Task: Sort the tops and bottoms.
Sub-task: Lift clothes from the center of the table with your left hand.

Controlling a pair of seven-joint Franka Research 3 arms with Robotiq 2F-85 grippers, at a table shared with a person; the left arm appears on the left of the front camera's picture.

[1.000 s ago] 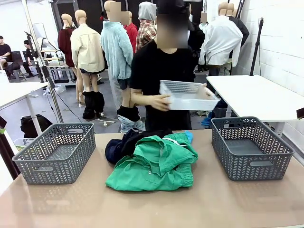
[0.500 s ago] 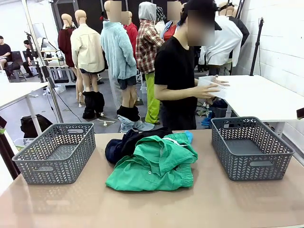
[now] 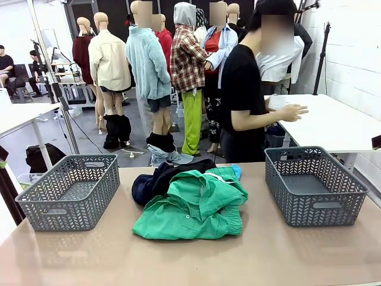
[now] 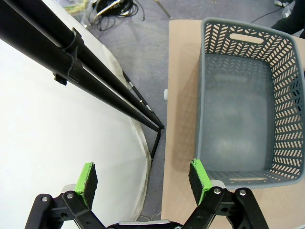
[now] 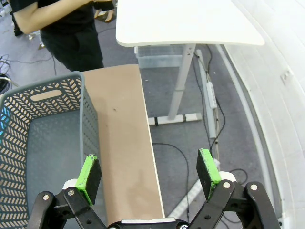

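Note:
A heap of clothes lies mid-table in the front view. An emerald green bottom (image 3: 196, 205) with snaps is on top, spread toward me. A dark navy bottom (image 3: 147, 185) bulges out at its left, and near-black cloth (image 3: 187, 167) runs along the back. A sliver of the sky-blue top (image 3: 237, 171) peeks out at the heap's far right. My left gripper (image 4: 143, 183) is open with nothing between its fingers, hanging over the table's edge beside the left basket (image 4: 238, 114). My right gripper (image 5: 148, 174) is open and empty too, over the table edge beside the right basket (image 5: 47, 143).
Two empty grey lattice baskets stand on the table, the left basket (image 3: 71, 190) and the right basket (image 3: 315, 185). A person in black (image 3: 241, 101) stands beyond the far edge, hands over a white table (image 3: 333, 119). Black tripod legs (image 4: 81, 71) cross the left wrist view.
The person turned from facing me toward the white table on the right, carrying a white tray there; it is out of their hands now. Clothes and baskets have not moved.

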